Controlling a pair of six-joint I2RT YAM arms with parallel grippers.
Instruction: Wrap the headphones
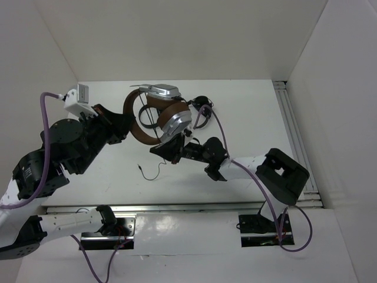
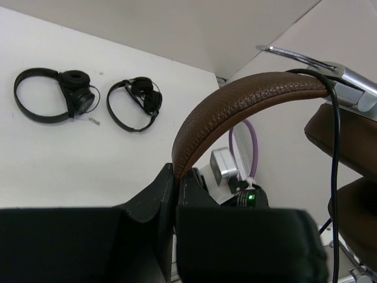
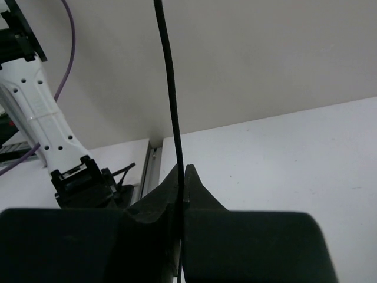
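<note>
The headphones [image 1: 158, 115] hang above the table, with a brown headband [image 2: 235, 106], brown ear pads [image 2: 344, 132] and silver earcups [image 1: 177, 124]. My left gripper [image 1: 128, 126] is shut on the headband, whose middle sits pinched between the fingers [image 2: 159, 194]. A thin black cable [image 2: 334, 135] is draped over the band beside the earcup. My right gripper [image 1: 164, 148] sits just below the earcups and is shut on that cable [image 3: 169, 88], which runs straight up out of the fingertips [image 3: 197, 186]. The cable's loose end with its plug [image 1: 147, 174] lies on the table.
Two smaller all-black headphones [image 2: 56, 94] [image 2: 134, 103] lie on the table at the back; one [image 1: 203, 111] peeks out right of the earcups. White walls close in the back and both sides. A metal rail [image 1: 297, 138] runs along the right edge.
</note>
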